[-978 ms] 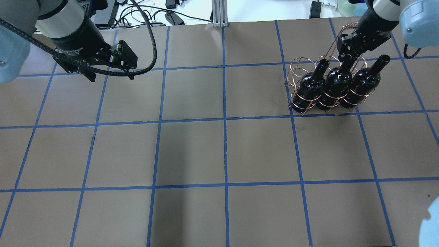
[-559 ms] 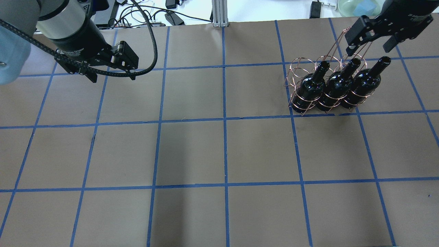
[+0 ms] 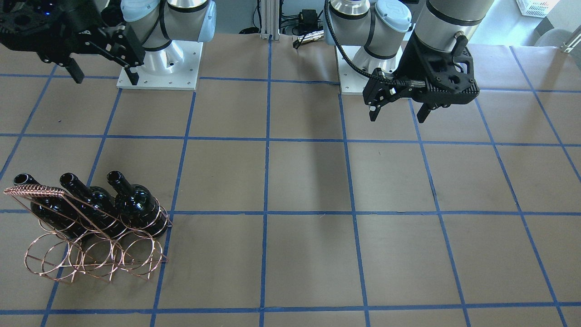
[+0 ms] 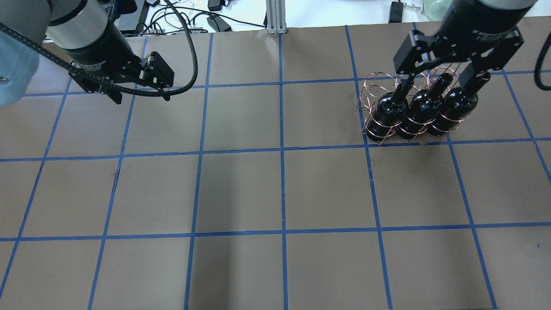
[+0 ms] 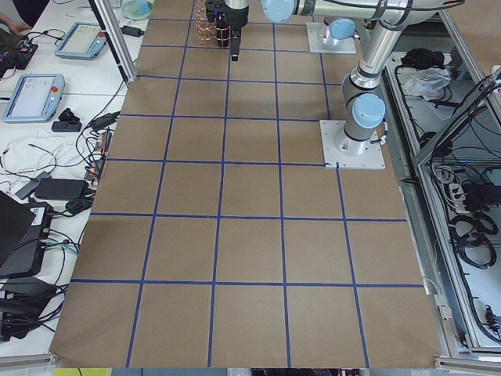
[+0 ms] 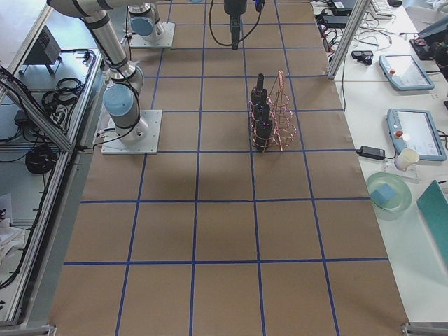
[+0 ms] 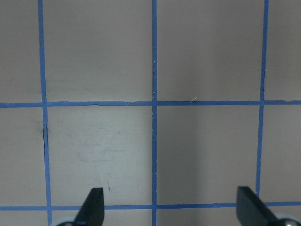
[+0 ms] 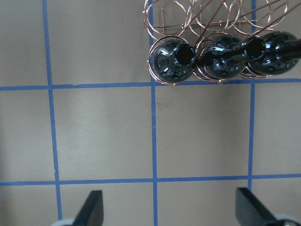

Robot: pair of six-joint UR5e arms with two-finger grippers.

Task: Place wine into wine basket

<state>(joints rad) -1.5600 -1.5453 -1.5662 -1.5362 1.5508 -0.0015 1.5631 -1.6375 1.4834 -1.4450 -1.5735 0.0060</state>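
Jaws: both pairs stand wide open, and neither pair holds a thing.
Right gripper [image 4: 437,79]: it hangs high in the air and touches no bottle. Its own camera looks straight down on the bottle tops and on the table beside them.
Left gripper [image 4: 141,97]: it is far off on the other side of the table, over bare brown paper.
Middle bottle [image 4: 419,110]: black and shiny, it stands up in the middle ring of the basket, in the row closer to the robot.
Other bottles [image 4: 386,113]: one stands on each side of the middle one, in the same row. Each is in its own ring, and they are close together.
Basket [image 3: 91,259]: made of thin copper wire, it sits on the table on the robot's right side.
Handle [image 3: 34,190]: a wrapped bar on top of the basket, higher than the bottle tops.
Table [image 4: 241,189]: brown paper with blue tape lines that make squares.
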